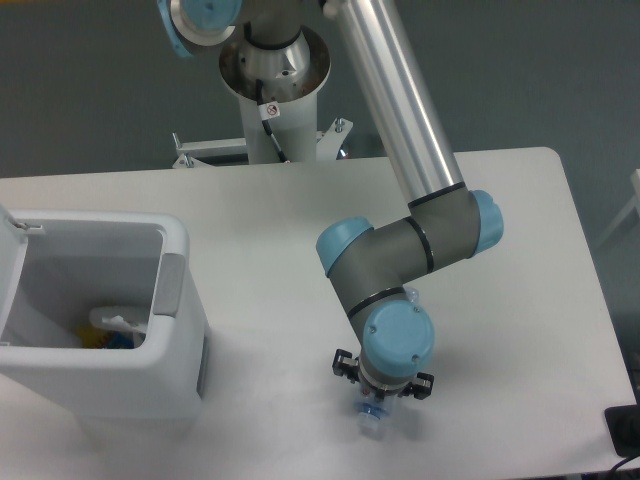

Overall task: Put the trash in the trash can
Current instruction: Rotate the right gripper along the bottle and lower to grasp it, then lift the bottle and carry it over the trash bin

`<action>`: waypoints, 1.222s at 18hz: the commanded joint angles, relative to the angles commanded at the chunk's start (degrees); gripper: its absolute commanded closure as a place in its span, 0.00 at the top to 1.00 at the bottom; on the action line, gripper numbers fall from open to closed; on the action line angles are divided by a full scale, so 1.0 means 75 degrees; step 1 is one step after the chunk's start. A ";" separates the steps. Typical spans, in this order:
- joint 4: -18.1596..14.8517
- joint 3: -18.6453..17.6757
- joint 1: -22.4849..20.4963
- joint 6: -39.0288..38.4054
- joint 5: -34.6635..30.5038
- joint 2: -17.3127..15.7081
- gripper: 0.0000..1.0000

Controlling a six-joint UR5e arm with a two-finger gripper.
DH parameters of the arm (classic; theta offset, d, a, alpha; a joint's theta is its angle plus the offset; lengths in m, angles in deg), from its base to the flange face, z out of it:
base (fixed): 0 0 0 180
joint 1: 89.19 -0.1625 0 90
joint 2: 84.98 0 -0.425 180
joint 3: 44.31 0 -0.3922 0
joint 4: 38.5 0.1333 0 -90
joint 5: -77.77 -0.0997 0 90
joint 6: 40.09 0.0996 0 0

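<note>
The clear plastic bottle lies on the white table under my wrist, and only its capped end (370, 419) pokes out towards the front edge. My gripper (381, 396) points straight down over the bottle. The blue wrist joint leaves its fingertips in view on either side, and they are open. The trash can (176, 300) stands at the left with its lid (10, 268) swung open. Inside it lies the crumpled white wrapper (118, 322), beside something blue and yellow.
The arm's pedestal (272, 72) stands behind the table's far edge. A dark object (625, 430) sits past the table's right front corner. The table's front edge runs just below the bottle.
</note>
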 joint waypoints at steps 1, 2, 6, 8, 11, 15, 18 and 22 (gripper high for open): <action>0.0012 -0.0012 0.0035 0.0000 -0.0048 0.0000 0.55; 0.0001 -0.0012 0.0047 0.0000 -0.0048 0.0000 0.47; -0.0011 0.0000 0.0047 0.0011 -0.0036 -0.0058 0.38; -0.0023 0.0000 0.0047 0.0035 -0.0001 -0.0140 0.36; -0.0023 -0.0012 0.0035 0.0093 0.0069 -0.0281 0.36; -0.0046 -0.0012 -0.0070 0.0129 0.0127 -0.0445 0.36; -0.0034 0.0011 -0.0105 0.0129 0.0338 -0.0585 0.36; -0.0034 0.0105 -0.0351 0.0129 0.1098 -0.0948 0.36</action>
